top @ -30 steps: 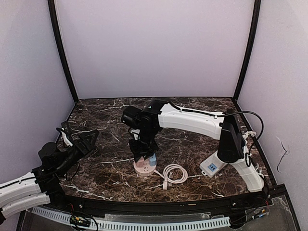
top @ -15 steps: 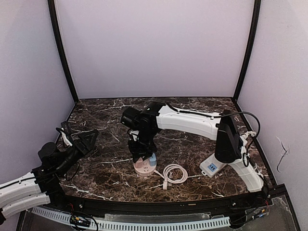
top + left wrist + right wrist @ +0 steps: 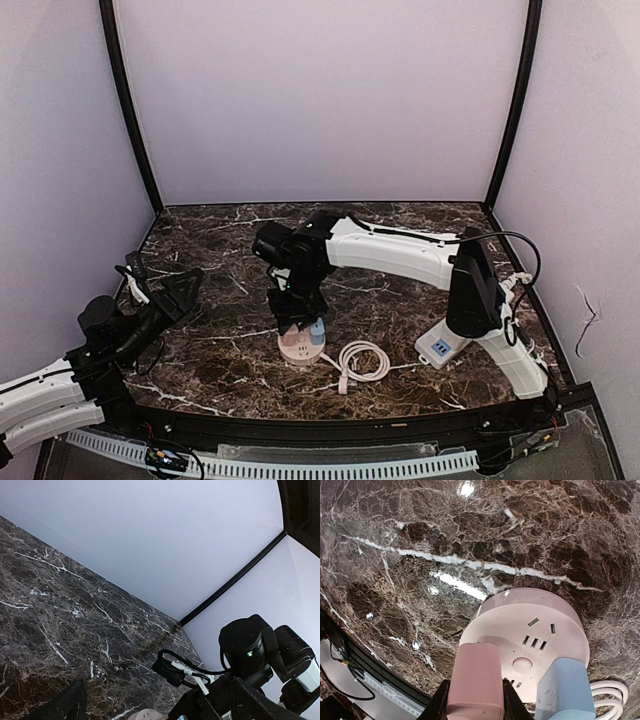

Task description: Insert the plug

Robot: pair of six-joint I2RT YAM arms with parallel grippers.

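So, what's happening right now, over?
Right jaws shut on pink plug, at the socket. Left jaws open, off aside. Blue plug right beside it.

Right pincer (image 3: 297,326) over pink socket (image 3: 300,351), cable (image 3: 362,362) beside

Dark marble table (image 3: 400,310), brown-black, veined all over in white. Boxed in on three sides by pale lilac panels: plain back wall (image 3: 320,100), then left wall (image 3: 50,150) and right wall (image 3: 590,180) flaring toward the camera. Black left post (image 3: 133,120) and right post (image 3: 511,110) at the back corners, leaning outward toward the top. Black rail (image 3: 300,428) along the near edge. Soft, even light on the walls. In the right wrist view, a sharp white glint (image 3: 466,488) on polished stone.
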